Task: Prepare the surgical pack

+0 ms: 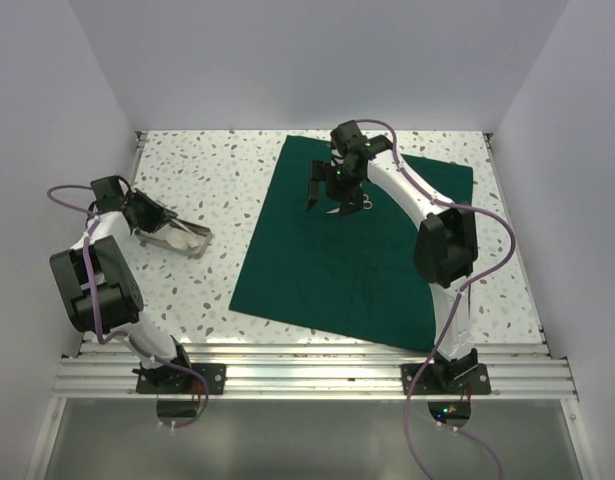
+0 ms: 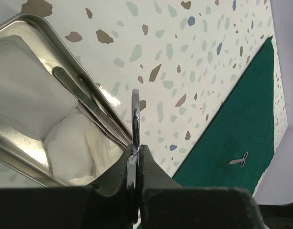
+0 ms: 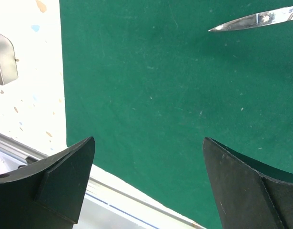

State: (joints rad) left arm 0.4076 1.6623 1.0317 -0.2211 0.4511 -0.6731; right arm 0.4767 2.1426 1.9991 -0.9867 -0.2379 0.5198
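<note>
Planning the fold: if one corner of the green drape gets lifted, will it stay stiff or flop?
Probably floppy: the drape lies flat like thin cloth, so a lifted corner should sag. The scissors resting on it would likely slide.

A white speckled terrazzo table (image 1: 187, 170) fills the middle. White walls (image 1: 317, 60) stand at nine, twelve and three o'clock. An aluminium rail (image 1: 307, 372) runs at six o'clock. The light is even.

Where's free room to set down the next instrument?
Free: near left part of the drape, this side of the scissors; tabletop between tray and drape. Crowded: tray, full of gauze and forceps, left end effector shut on a metal instrument above it; right end effector open beside the scissors.
</note>
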